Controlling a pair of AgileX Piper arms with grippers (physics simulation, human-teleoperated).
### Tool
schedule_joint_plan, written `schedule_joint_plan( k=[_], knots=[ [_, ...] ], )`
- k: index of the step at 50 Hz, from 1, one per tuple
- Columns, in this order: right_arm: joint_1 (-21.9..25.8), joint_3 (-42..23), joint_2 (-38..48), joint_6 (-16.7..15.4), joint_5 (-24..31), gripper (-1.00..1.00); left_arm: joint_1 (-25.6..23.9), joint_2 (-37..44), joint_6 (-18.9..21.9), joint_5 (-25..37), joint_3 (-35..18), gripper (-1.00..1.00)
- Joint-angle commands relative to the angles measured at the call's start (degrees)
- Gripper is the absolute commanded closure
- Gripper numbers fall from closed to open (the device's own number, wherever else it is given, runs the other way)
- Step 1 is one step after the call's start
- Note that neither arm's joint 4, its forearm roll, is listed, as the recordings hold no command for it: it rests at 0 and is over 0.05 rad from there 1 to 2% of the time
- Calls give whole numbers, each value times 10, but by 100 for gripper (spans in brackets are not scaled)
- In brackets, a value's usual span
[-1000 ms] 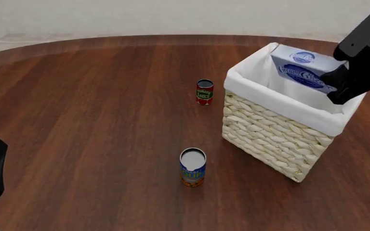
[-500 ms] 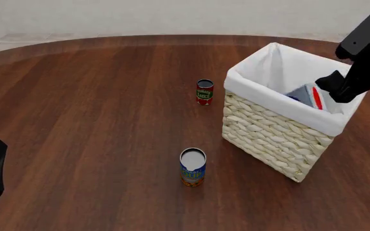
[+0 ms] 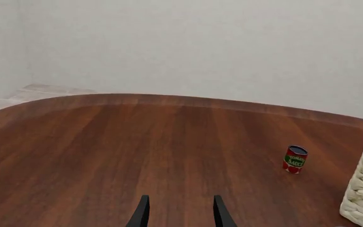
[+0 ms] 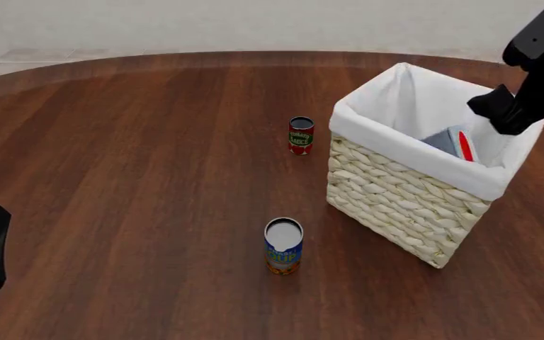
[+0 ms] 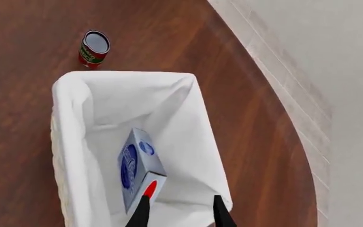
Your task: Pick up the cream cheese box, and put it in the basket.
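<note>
The small light blue-grey cream cheese carton [image 5: 140, 172] with its dark blue oval logo lies tilted inside the large square woven wicker basket [image 4: 399, 202], leaning on the white cloth liner, red-marked end up. It looks light and stiff, its printed faces probably slick; the long flat sides would suit a grip best. Nothing else shows in the basket. The right gripper [image 5: 177, 213] hovers above it, jaws apart and empty. The left gripper [image 3: 177, 213] idles over the brown wooden counter [image 4: 139, 156], jaws apart too. A red tomato sauce can [image 4: 300, 135] and a blue-labelled can [image 4: 283, 246] stand outside the basket.
</note>
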Motion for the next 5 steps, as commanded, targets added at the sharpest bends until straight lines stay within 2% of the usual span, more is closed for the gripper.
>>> schedule_joint_plan(
  k=[1, 5],
  knots=[
    [7, -20, -14, 7, 13, -100, -1, 0, 0, 0, 0, -100],
    [12, -23, -24, 9, 19, -100, -1, 0, 0, 0, 0, -100]
  ],
)
